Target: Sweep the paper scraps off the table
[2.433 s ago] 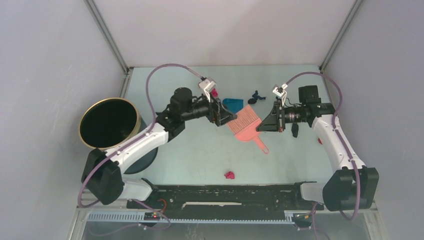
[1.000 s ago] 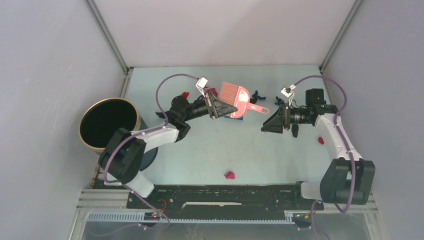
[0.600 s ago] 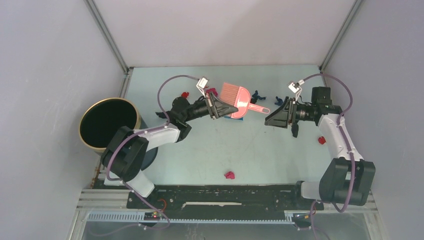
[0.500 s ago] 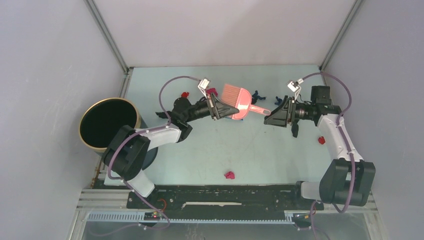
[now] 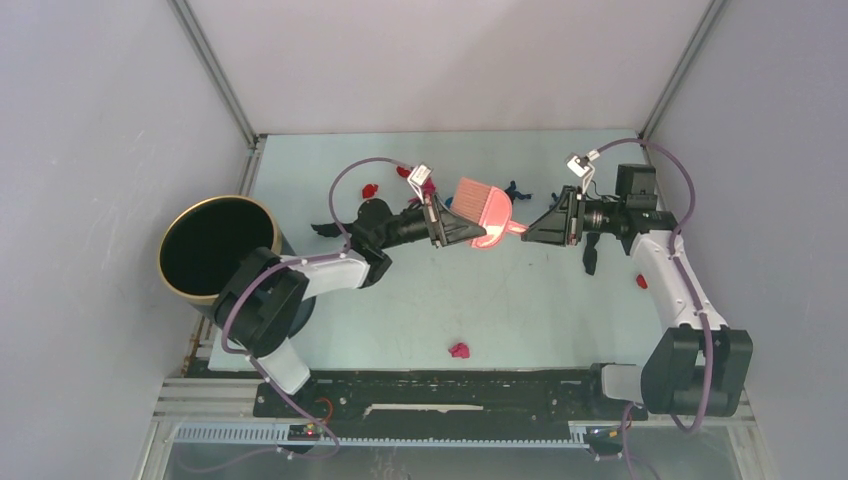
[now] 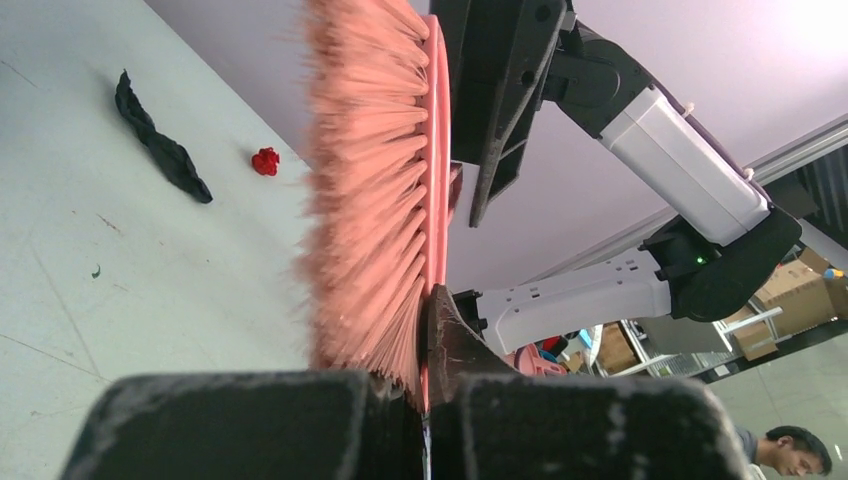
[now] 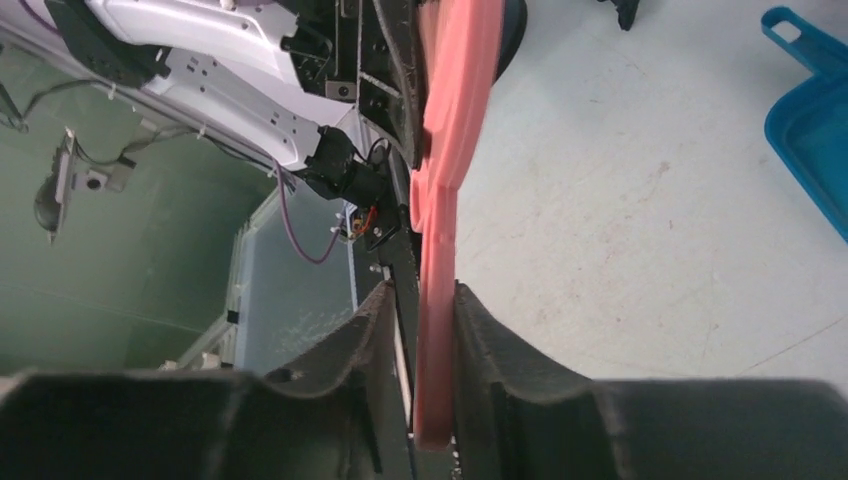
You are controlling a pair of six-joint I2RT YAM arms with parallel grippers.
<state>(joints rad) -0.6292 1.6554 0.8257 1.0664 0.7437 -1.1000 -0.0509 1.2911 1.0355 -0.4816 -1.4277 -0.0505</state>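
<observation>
We keep the left gripper (image 6: 422,395) clamped on the brush (image 5: 483,208) head until the right gripper (image 7: 425,300), closing around its handle, grips firmly, with scraps (image 5: 459,350) scattered from the bench's (image 5: 420,300) upper middle to lower centre.

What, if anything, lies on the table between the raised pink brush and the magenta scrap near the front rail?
Nothing visible: only bare table lies between the pink brush and that magenta scrap.

Even diffuse light, soft shadows, wrist views blurred up close
</observation>
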